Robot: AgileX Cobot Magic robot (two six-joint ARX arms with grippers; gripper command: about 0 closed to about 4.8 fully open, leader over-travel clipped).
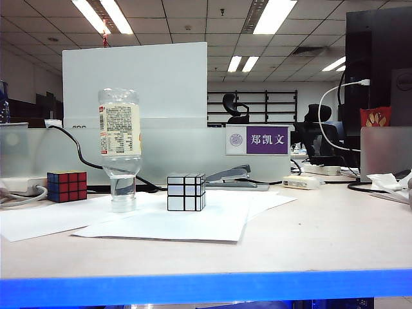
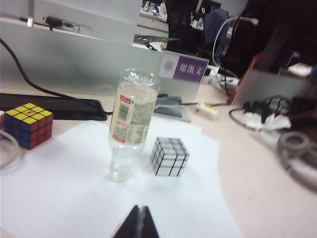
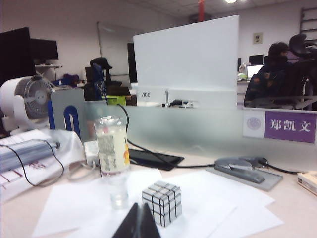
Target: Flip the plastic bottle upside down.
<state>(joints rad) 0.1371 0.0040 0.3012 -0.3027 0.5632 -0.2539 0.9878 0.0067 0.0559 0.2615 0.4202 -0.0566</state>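
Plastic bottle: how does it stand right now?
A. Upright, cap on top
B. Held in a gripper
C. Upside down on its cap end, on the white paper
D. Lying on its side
C: the plastic bottle stands neck-down on the white paper, its wide base on top, and no gripper touches it.

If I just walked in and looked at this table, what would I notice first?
Probably the plastic bottle standing upside down on its neck on the white paper, nothing holding it. Right beside it on the paper sits a silver mirror cube, and a colorful puzzle cube rests off to the bottle's other side. The left gripper and right gripper are both shut, back from the bottle.
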